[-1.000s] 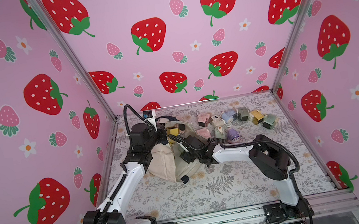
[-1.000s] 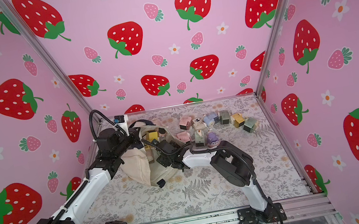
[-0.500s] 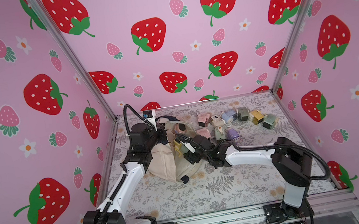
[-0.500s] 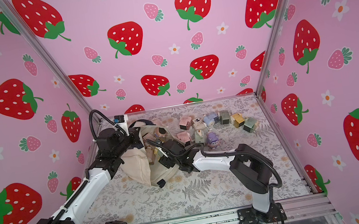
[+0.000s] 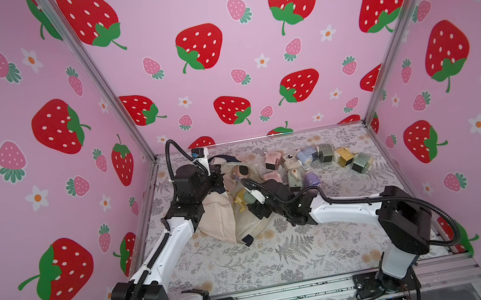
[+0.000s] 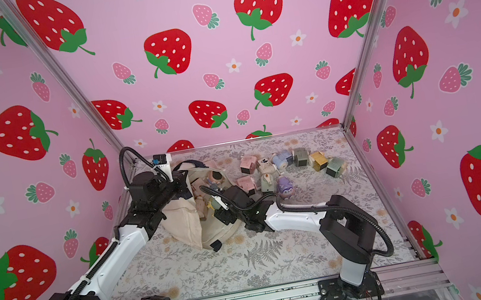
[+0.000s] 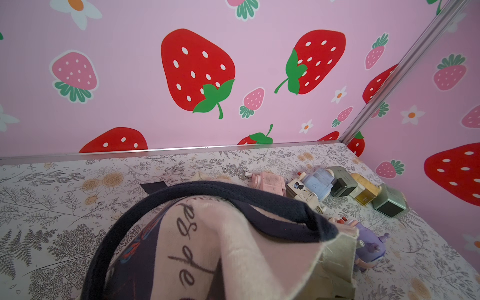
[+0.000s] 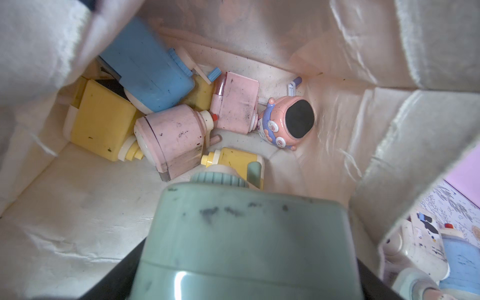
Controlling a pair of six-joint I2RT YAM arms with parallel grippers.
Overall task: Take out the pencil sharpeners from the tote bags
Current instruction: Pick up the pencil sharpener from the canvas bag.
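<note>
The cream tote bag (image 5: 217, 217) with navy handles lies open at the back left of the table. My left gripper (image 5: 219, 182) is shut on its upper rim and holds the mouth up; the fabric (image 7: 233, 246) hides the jaws in the left wrist view. At the bag's mouth my right gripper (image 5: 249, 202) is shut on a grey-green pencil sharpener (image 8: 246, 241). Inside the bag lie several more: a blue one (image 8: 145, 72), a yellow one (image 8: 101, 124), a pink one (image 8: 171, 140) and a pink cartoon one (image 8: 285, 122).
Several sharpeners (image 5: 310, 162) lie in a loose row on the floral table behind and to the right of the bag, a purple cartoon one (image 6: 285, 188) nearest my right arm. Pink strawberry walls close the back and both sides.
My right arm's elbow has swung right and dropped lower, stretching the forearm out, with the gripper and its sharpener rising from inside the bag to its mouth. The left arm has not moved.
</note>
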